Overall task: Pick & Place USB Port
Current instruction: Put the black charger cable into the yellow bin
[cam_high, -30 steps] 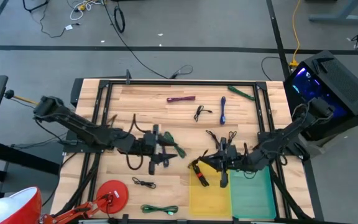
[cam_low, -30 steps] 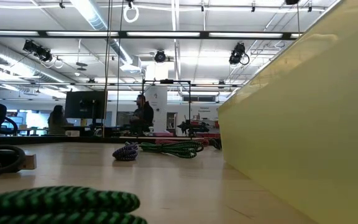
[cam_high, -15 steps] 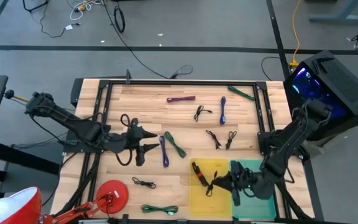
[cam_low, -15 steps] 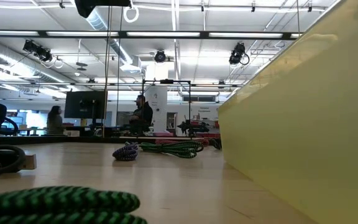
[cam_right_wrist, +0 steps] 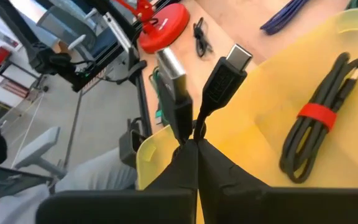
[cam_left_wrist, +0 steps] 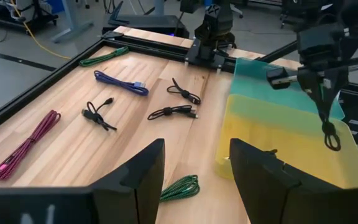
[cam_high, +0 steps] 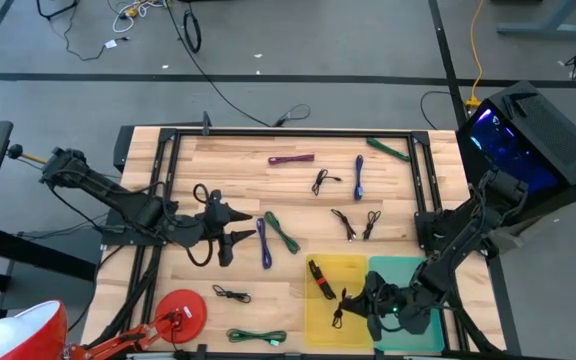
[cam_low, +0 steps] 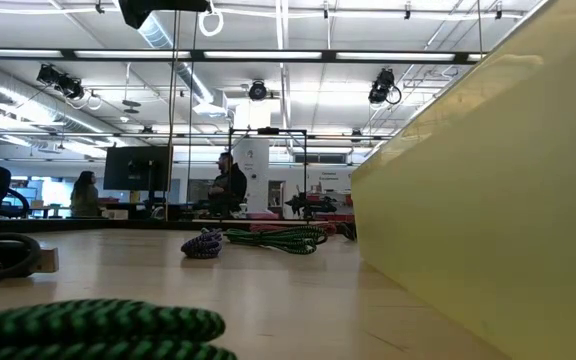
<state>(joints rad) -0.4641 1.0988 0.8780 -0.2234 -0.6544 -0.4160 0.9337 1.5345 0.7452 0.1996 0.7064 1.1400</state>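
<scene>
My right gripper point(cam_high: 356, 300) hangs over the yellow tray point(cam_high: 318, 325), shut on a black USB cable point(cam_high: 339, 311). The cable's two plugs, a USB-A point(cam_right_wrist: 170, 70) and a USB-C point(cam_right_wrist: 237, 58), stick out past the fingers. The left wrist view shows the same gripper point(cam_left_wrist: 321, 84) with the cable's loop point(cam_left_wrist: 330, 134) dangling below it. Another black cable with a red tie point(cam_high: 320, 278) lies in the yellow tray. My left gripper point(cam_high: 225, 236) waits open at the table's left, its fingers point(cam_left_wrist: 146, 175) apart and holding nothing. My right gripper pinches the bundled black cable between its two fingers just behind the two plugs point(cam_right_wrist: 194, 127). The fingers slant down from the table's right side. The cable is lifted clear, and its loop point(cam_left_wrist: 330, 134) hangs slack below the fingers, above the yellow tray.
A green tray point(cam_high: 413, 285) adjoins the yellow one on the right. Loose cables lie about: blue point(cam_high: 265, 243) and green point(cam_high: 283, 232) beside my left gripper, purple point(cam_high: 291, 158), blue point(cam_high: 359, 175), green point(cam_high: 388, 148) and several black ones. A red lamp base point(cam_high: 181, 310) stands near left.
My right gripper has carried the black cable from the table's middle toward the near edge and down, rolling as it went, and now stands over the yellow tray. My left gripper has drawn back toward the left edge, uncovering the blue and green cables, then kept still.
</scene>
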